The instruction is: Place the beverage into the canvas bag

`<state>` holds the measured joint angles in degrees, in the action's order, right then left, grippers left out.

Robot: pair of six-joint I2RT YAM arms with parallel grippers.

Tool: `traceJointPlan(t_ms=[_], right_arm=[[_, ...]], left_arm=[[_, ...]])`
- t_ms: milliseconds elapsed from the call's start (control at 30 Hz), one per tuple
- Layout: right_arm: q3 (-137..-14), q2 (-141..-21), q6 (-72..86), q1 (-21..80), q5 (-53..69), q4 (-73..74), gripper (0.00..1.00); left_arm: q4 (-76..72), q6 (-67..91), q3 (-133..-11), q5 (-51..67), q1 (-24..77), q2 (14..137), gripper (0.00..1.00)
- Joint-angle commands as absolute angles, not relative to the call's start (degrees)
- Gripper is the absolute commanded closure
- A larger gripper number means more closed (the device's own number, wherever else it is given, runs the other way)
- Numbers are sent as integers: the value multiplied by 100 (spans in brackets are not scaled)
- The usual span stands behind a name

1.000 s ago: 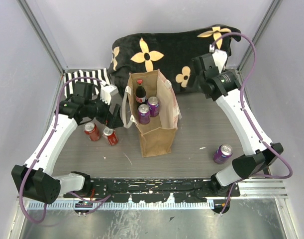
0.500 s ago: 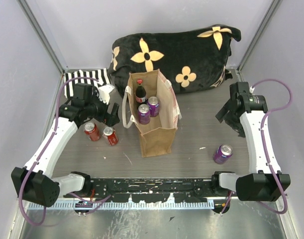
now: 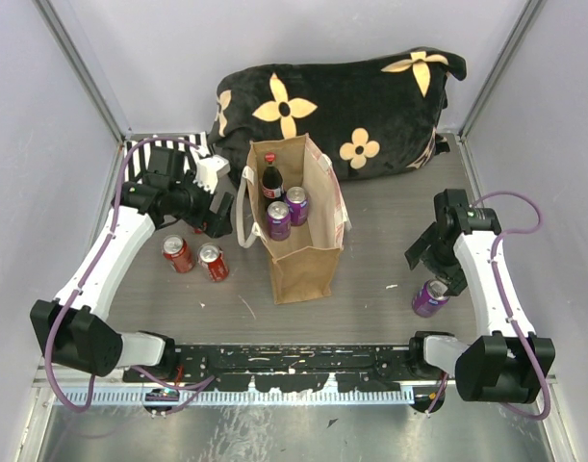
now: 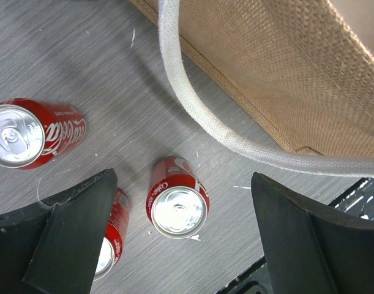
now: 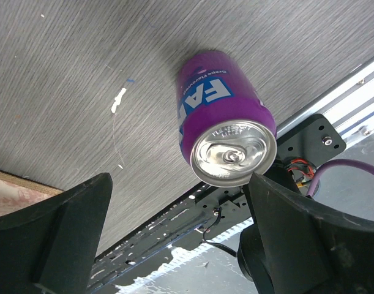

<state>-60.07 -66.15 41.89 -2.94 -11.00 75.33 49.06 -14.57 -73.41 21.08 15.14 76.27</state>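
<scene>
The tan canvas bag (image 3: 300, 252) stands upright mid-table and holds a cola bottle (image 3: 271, 179) and two purple cans (image 3: 278, 219). Its cream handle (image 4: 196, 110) and side (image 4: 297, 73) show in the left wrist view. My left gripper (image 3: 219, 214) is open and empty, left of the bag, above upright red cola cans (image 3: 214, 262); three of them show below it (image 4: 177, 202). My right gripper (image 3: 430, 262) is open and empty, just above an upright purple can (image 3: 430, 297). In the right wrist view that can (image 5: 226, 138) shows between the open fingers (image 5: 297, 226).
A big black cushion with tan flowers (image 3: 342, 106) lies at the back. A black-and-white striped cloth (image 3: 164, 149) is at the back left. The black base rail (image 3: 303, 361) runs along the near edge, close to the purple can. A bag corner (image 5: 6, 196) shows at the left.
My right arm has swung from the cushion at the back down to just above the purple can. My left gripper has drifted slightly back, staying beside the bag handle.
</scene>
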Motion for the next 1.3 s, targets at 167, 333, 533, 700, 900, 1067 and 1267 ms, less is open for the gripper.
traceJointPlan(t_ms=[167, 333, 533, 700, 900, 1067, 1267], right_arm=[[-6031, -6489, 4277, -585, -1652, 7607, 0], [-5655, -6323, 4202, -830, -1571, 7393, 0], [-5170, -6214, 4203, -993, -1413, 7070, 0], [-4949, -6167, 4192, -1012, -1424, 6808, 13], [-5088, -6070, 4037, -1015, -1446, 6724, 89], [-6286, -6400, 3817, -1017, -1199, 6773, 99], [-8725, -7472, 3593, -939, -501, 6663, 99]], left_arm=[[5058, -1453, -7606, 2514, 1484, 7748, 2], [4984, -1433, -7469, 2461, 1477, 7652, 2], [4940, -1407, -7462, 2427, 1482, 7664, 2], [4928, -1437, -7475, 2400, 1484, 7687, 2], [4910, -1475, -7538, 2376, 1477, 7757, 2], [4913, -1543, -7597, 2386, 1479, 7825, 2], [4888, -1599, -7620, 2400, 1479, 7883, 2]])
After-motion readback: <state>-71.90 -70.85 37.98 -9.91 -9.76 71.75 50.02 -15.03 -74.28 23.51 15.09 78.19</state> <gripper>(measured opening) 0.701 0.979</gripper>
